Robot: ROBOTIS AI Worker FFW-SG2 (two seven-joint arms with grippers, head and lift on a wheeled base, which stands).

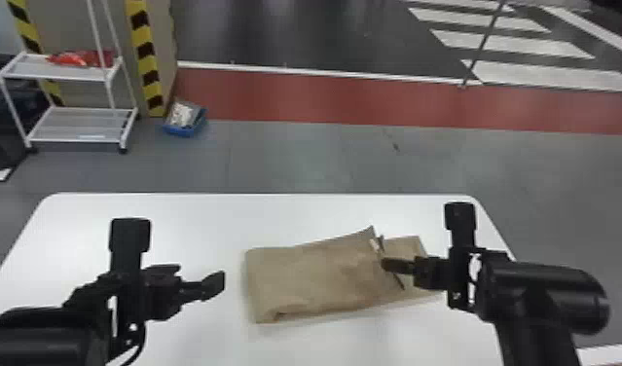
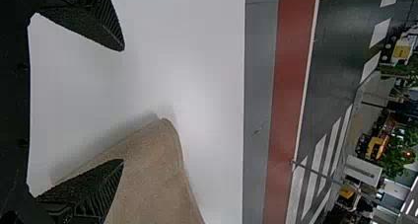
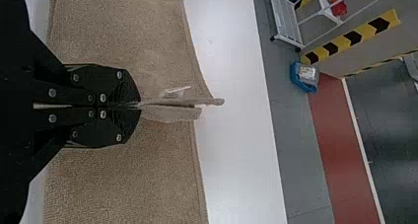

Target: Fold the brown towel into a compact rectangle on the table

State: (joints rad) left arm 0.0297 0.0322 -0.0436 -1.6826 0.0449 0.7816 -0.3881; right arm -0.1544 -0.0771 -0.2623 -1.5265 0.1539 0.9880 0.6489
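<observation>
Taking the middle of the white, round-cornered tabletop (image 1: 197,221) as the clock's centre, with 12 at its far edge, the brown, finely textured cloth towel (image 1: 319,277) lies from near the centre out toward 3 o'clock, folded into a broad strip with its long sides running roughly 9 to 3. Its upper layer rises to a peak at the strip's 1 o'clock, a small white tag (image 1: 375,245) standing beside that ridge, while a lower layer spreads flat toward 3. The right black two-fingered gripper (image 1: 384,265) reaches over the towel from its 3 o'clock side; its flat fingers are pressed together on an upright pinch of the brown cloth. The left black two-fingered gripper (image 1: 202,275) is at the towel's 9 o'clock, apart from the cloth, its fingers spread with nothing between them. The towel's 7 o'clock corner has a small tuck. On the floor beyond the table stand a white metal two-shelf rack (image 1: 71,74) toward 10 and a shallow blue plastic bin (image 1: 184,130) at 11, beside a yellow-and-black striped edge guard (image 1: 146,58).
</observation>
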